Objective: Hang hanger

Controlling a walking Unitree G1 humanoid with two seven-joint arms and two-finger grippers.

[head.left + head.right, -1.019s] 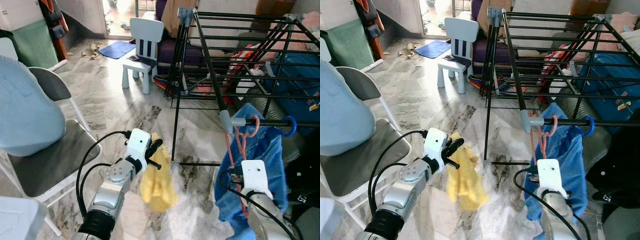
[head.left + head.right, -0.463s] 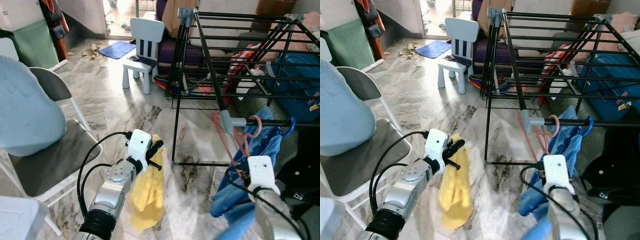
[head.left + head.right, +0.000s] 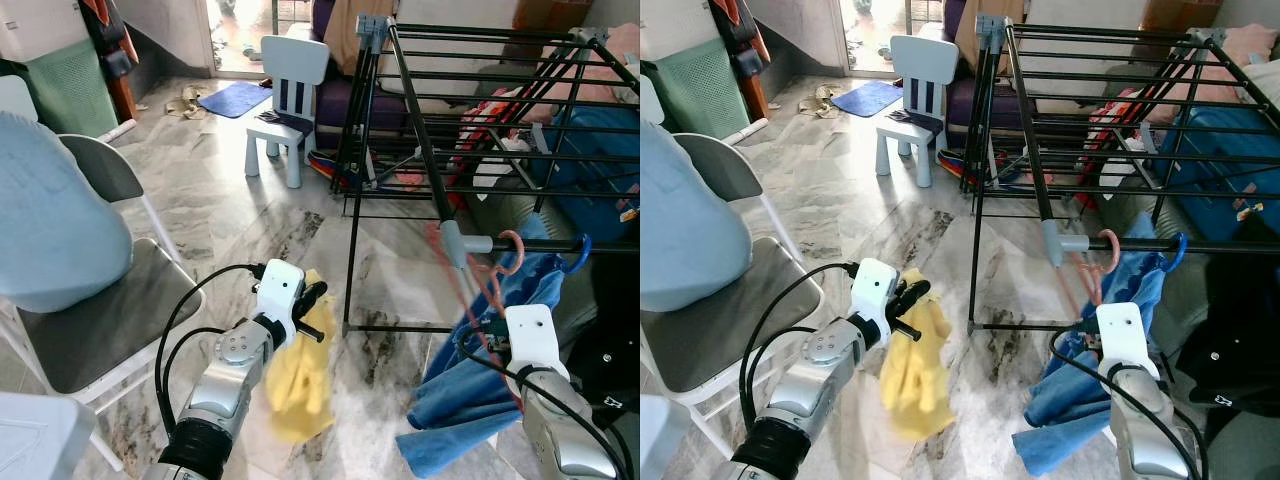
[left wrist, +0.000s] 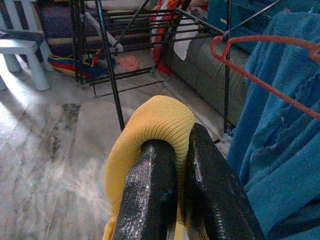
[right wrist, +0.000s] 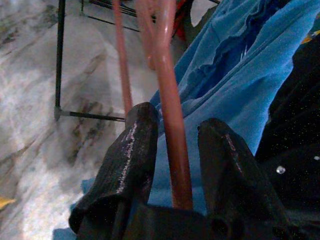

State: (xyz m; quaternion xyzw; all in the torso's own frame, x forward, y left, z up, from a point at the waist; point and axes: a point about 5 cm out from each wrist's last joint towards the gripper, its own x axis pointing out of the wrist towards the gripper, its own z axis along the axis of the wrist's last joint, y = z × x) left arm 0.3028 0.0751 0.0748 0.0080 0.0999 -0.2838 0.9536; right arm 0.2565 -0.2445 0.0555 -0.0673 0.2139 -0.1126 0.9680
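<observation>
Marble floor point(image 3: 230, 215): black drying rack point(image 3: 420, 140) ahead of you.
Right gripper point(image 5: 170, 150): fingers parted around red hanger point(image 5: 167, 100); stiff, light wire.
Left gripper point(image 4: 175, 165): pinching soft yellow cloth point(image 4: 160, 117).

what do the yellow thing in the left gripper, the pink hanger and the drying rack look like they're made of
Yellow cloth: a knit fabric, matte, with fine ribbing visible where it folds over the left gripper.
Hanger: probably plastic, or coated wire; a smooth, slightly glossy pink rod.
Drying rack: likely painted metal; thin straight black bars joined by grey corner pieces that look plastic.
</observation>
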